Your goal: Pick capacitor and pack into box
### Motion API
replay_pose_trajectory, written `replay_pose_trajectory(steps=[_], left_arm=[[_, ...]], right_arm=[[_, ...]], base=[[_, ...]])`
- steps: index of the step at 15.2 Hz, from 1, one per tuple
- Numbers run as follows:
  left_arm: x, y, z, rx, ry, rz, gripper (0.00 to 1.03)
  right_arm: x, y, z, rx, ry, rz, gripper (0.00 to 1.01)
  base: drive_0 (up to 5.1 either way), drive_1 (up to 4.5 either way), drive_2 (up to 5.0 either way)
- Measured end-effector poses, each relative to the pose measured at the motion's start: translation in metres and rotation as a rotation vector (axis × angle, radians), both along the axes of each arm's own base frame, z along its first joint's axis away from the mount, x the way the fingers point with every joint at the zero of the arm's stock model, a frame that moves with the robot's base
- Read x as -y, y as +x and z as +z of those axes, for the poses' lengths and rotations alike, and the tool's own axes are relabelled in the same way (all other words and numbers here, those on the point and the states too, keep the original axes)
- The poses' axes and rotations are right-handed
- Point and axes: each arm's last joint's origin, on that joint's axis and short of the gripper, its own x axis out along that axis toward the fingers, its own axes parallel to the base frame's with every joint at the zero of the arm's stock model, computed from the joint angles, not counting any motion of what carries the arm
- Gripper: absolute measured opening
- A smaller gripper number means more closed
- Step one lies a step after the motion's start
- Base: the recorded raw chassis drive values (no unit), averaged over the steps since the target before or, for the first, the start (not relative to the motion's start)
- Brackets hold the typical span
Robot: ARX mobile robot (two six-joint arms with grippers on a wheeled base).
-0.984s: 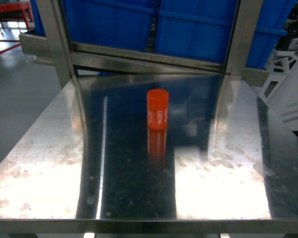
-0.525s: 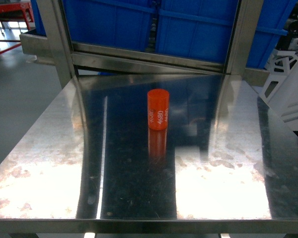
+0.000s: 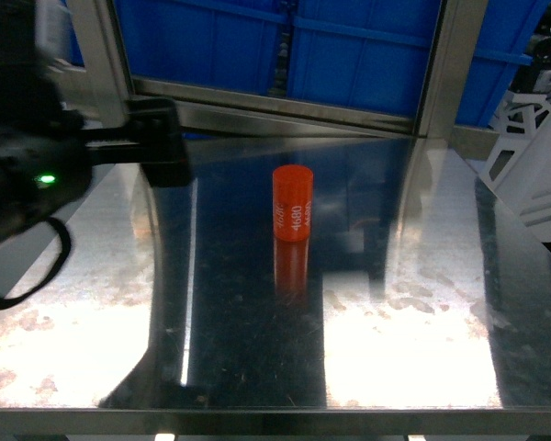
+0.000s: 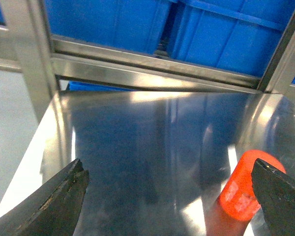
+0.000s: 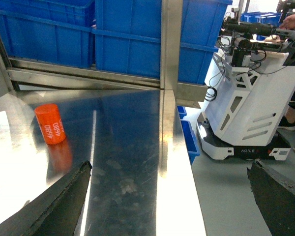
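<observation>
The capacitor is an orange cylinder marked 4680, standing upright in the middle of the steel table. My left gripper reaches in from the left of the head view, well left of the capacitor and apart from it. In the left wrist view the left gripper is open and empty, with the capacitor just inside its right finger. My right gripper is open over the table's right edge, with the capacitor far to its left. The box is out of view.
Blue plastic bins stand behind a steel frame at the back of the table. A white wheeled machine stands on the floor to the right of the table. A table edge runs along the front.
My left arm has come into the head view from the left; it was not there half a second ago. The capacitor has not moved.
</observation>
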Motion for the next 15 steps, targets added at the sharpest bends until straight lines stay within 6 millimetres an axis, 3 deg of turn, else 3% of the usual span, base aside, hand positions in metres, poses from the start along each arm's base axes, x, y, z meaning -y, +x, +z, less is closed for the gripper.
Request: replay_pose_trajectory(steps=[2,4,7,8,9,15], left_arm=[[0.019,0.019,0.001,0.011,-0.008,-0.032,0.98],[0.056,0.049,0.001,0.023,-0.027,-0.091,0.98],[0.086,0.067,-0.013,-0.015,-0.018,-0.143,0.98],[0.105,0.078,-0.027,-0.044,-0.004,-0.172,0.98],[0.110,0.086,-0.049,-0.094,0.018,-0.171,0.98],[0.112,0.094,-0.094,-0.212,0.063,-0.157,0.97]], right_arm=[[0.000,0.000,0.000,0.000,0.000,0.000,0.98],[0.000,0.000,0.000,0.000,0.000,0.000,0.98],[0.000,0.000,0.000,0.000,0.000,0.000,0.98],[0.000,0.000,0.000,0.000,0.000,0.000,0.98],[0.000,0.000,0.000,0.000,0.000,0.000,0.98],[0.000,0.000,0.000,0.000,0.000,0.000,0.98]], base=[[0.0,0.00,0.0],[0.0,0.00,0.0],[0.0,0.00,0.0],[0.0,0.00,0.0],[0.0,0.00,0.0],[0.0,0.00,0.0]])
